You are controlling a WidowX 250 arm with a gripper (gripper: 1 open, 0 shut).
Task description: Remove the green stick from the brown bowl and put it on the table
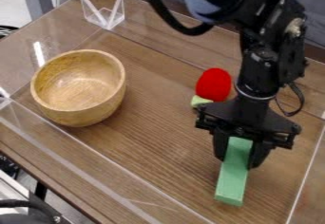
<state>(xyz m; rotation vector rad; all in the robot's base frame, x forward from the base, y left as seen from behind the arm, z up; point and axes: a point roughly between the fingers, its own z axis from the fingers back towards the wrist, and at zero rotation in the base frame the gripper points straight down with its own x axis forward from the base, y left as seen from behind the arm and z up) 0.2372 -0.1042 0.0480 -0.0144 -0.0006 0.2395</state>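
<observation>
Well clear of the empty bowl [79,86], the gripper [245,148] pinches the stick's [237,175] upper end, fingers closed on it, lower end touching the table [140,157], probably tilted for laying down.

Lab test bench, wood-grain table [140,85], clear acrylic walls [102,14] around it
</observation>
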